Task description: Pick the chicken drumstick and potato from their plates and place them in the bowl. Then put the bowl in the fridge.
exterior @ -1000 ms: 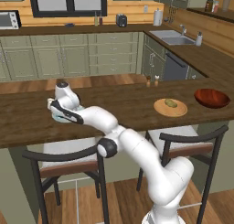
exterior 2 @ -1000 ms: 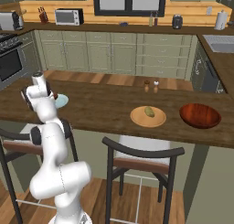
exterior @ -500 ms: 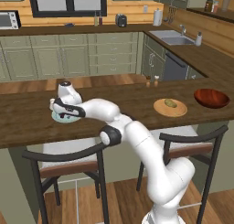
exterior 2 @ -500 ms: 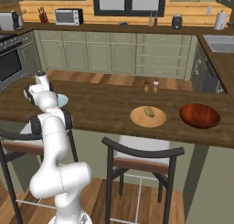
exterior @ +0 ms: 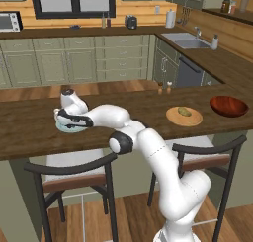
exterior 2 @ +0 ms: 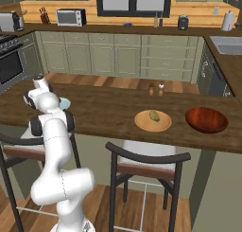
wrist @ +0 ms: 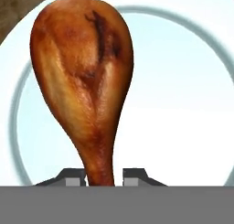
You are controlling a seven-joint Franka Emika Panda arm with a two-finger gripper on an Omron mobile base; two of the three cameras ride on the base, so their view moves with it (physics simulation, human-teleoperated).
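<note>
Dark wooden counter (exterior: 29, 132) before green cabinets (exterior: 69, 63), claw (wrist: 104, 177) fingertips astride the chicken drumstick (wrist: 84, 77), grip unclear.

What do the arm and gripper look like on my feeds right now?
The arm is glossy white, built of rounded tubular segments, with dark grey-black rings at the joints and no visible cables. The gripper has two small dark fingertips with lighter grey square faces.

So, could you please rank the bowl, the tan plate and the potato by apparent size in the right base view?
1. Bowl
2. Tan plate, slightly smaller, though close enough to be unsure
3. Potato, far smaller
</note>
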